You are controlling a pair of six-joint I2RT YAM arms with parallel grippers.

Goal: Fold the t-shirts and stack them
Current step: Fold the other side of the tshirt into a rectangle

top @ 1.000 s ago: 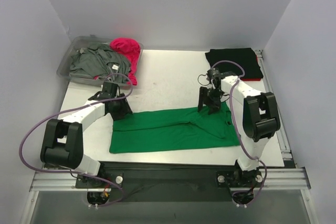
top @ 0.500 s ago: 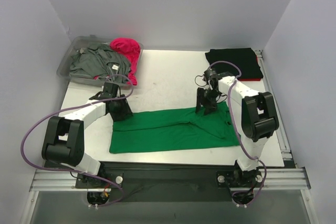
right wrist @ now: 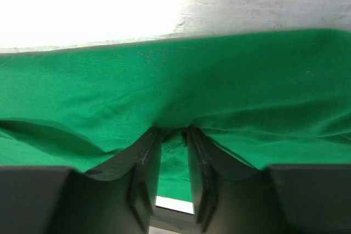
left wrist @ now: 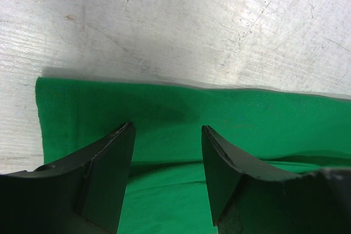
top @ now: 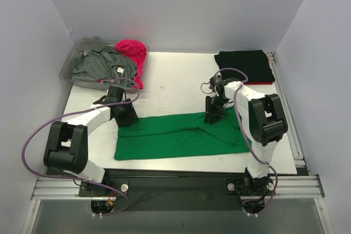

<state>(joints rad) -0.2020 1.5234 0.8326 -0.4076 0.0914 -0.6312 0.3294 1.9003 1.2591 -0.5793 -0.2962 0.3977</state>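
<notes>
Broadly, the tabletop [top: 175, 80] carries the green t-shirt [top: 175, 135] along its near side, laid flat as a long band. The clear bin [top: 68, 70] at the far left corner holds the grey t-shirt [top: 96, 64] and pink t-shirt [top: 131, 50] in a heap. The black t-shirt [top: 245, 65] lies folded at the far right corner. The left hand [left wrist: 167, 130] is spread over the band's far left edge, gripping nothing. The right hand [right wrist: 171, 130] pinches a small ridge of green cloth at the crease along the band's middle. The likely fault: so thin a pinch may catch only the top layer, and a lift would peel the fold apart or skew the band
</notes>
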